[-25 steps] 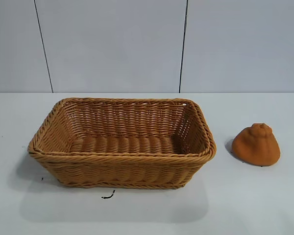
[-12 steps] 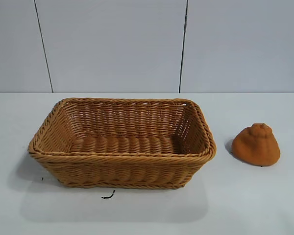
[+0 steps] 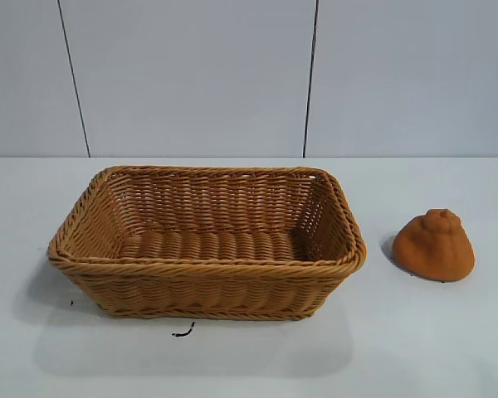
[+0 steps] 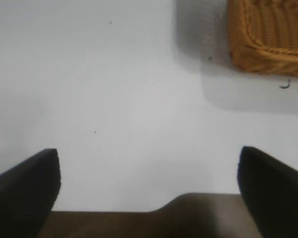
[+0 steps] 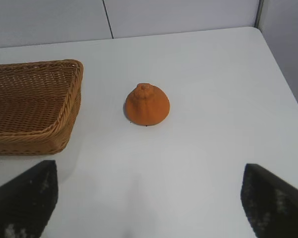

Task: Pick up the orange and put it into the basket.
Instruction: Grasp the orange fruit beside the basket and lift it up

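- Tabletop (image 3: pixel 432 348): white, bare apart from the task's things; a small dark squiggle mark (image 3: pixel 183 331) is seen just in front of the basket, at its 6 o'clock.
- Basket (image 3: pixel 207 269): woven wicker, empty, set left of centre in the exterior view.
- Orange (image 3: pixel 434 244): resting on the tabletop at the basket's 3 o'clock, apart from it, bump upward, untouched.
- Right gripper (image 5: pixel 149 198): fingers spread wide, nothing held; the orange is seen ahead at 12 o'clock in its wrist view, well apart.
- Left gripper (image 4: pixel 149 191): fingers spread wide, nothing held, over bare tabletop; only a basket corner is seen.
- Risk, as judged: the domed, sloping sides could let the orange be squeezed out of a high pinch; the basket rim could be clipped on a low carry.
- Writing: no brand, label or lettering is seen.
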You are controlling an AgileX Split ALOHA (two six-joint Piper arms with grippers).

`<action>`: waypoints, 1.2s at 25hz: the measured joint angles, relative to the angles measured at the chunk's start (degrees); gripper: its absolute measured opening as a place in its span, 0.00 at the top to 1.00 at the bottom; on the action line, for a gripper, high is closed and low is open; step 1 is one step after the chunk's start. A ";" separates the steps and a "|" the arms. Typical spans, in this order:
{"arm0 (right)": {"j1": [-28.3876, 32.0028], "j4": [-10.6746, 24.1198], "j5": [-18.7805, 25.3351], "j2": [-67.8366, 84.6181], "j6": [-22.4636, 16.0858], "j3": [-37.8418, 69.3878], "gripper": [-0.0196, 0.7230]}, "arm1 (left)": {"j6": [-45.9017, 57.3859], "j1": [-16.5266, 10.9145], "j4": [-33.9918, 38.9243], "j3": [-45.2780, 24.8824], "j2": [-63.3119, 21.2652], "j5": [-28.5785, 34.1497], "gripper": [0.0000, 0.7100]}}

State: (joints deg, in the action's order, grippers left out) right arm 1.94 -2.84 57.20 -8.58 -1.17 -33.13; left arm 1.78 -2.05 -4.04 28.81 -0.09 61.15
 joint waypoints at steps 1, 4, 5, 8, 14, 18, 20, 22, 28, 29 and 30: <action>0.00 0.00 -0.58 -3.00 0.00 -0.93 0.04 | -0.02 0.00 0.13 0.00 -0.09 0.00 0.02; 0.00 0.00 -2.15 -12.60 0.00 -4.49 0.04 | -0.02 0.00 0.13 0.00 -0.25 0.00 0.02; 0.00 0.00 -2.79 -15.56 0.00 -5.56 0.04 | -0.02 0.00 0.13 0.00 -0.25 0.00 0.02; 0.00 0.00 -4.42 -22.80 0.00 -7.93 0.04 | -0.02 0.00 0.24 0.00 -0.25 0.00 0.02; 0.00 0.00 -6.95 -44.28 0.00 -14.61 0.04 | -0.02 0.00 0.28 0.00 -0.25 0.00 0.02; 0.00 0.00 -7.14 -57.35 0.00 -19.82 0.04 | -0.02 0.00 0.28 0.00 -0.25 0.00 0.02; 0.00 0.00 -7.18 -63.92 0.06 -23.24 0.04 | -0.02 0.00 0.28 0.00 -0.25 0.00 0.02; 0.00 0.00 -7.21 -69.99 0.47 -27.00 0.04 | -0.02 0.00 0.28 0.00 -0.25 0.00 0.02; 0.00 -0.54 -5.24 -84.95 1.58 -38.71 0.04 | -0.02 0.00 0.28 0.00 -0.25 -0.07 0.02; 0.00 -1.54 -4.37 -88.96 2.27 -42.22 0.04 | -0.02 0.00 0.28 0.00 -0.25 -0.07 0.02; 0.00 -1.99 -3.94 -90.66 2.56 -43.49 0.04 | -0.02 0.00 0.28 0.00 -0.25 -0.07 0.02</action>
State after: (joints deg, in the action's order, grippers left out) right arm 1.94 -4.83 53.26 -99.23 1.39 -76.62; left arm 1.76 -2.05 -3.76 28.81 -0.34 61.09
